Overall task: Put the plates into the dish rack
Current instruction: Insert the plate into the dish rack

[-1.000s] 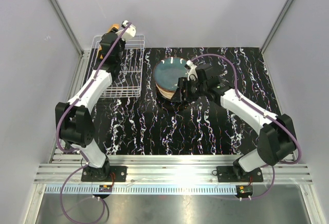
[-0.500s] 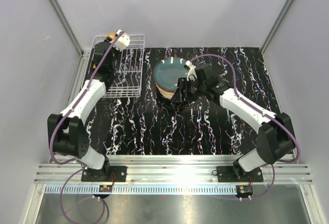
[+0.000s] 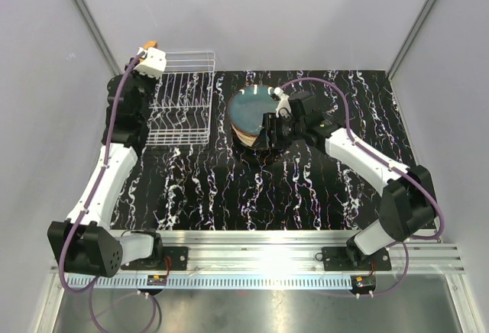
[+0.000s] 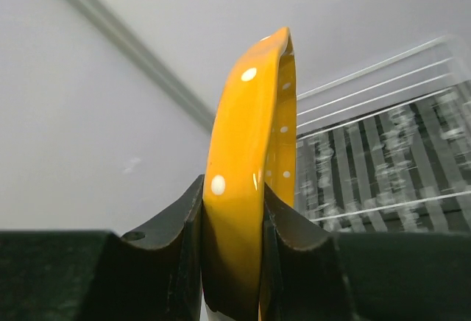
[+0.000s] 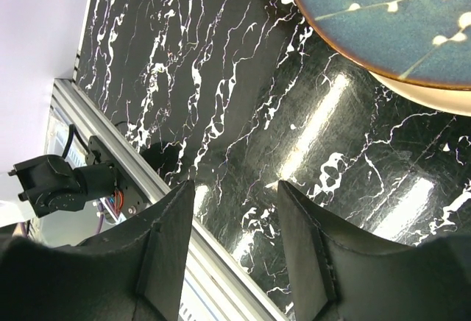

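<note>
While left hand (image 4: pixel 232 205) clamps yellow plate (image 4: pixel 250 107) at rack's (image 3: pixel 183 108) 10 o'clock, right hand (image 5: pixel 234 192) gapes at stack's (image 3: pixel 246 110) 4 o'clock

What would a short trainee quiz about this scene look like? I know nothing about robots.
1. True or false: the left gripper is empty.
2. The uppermost stacked plate is: A yellow, B blue, C red.
3. Fill in: the right gripper has its jaws ____.
Key: 1 false, it grips a yellow dotted plate on edge; 2 B; 3 open.
</note>
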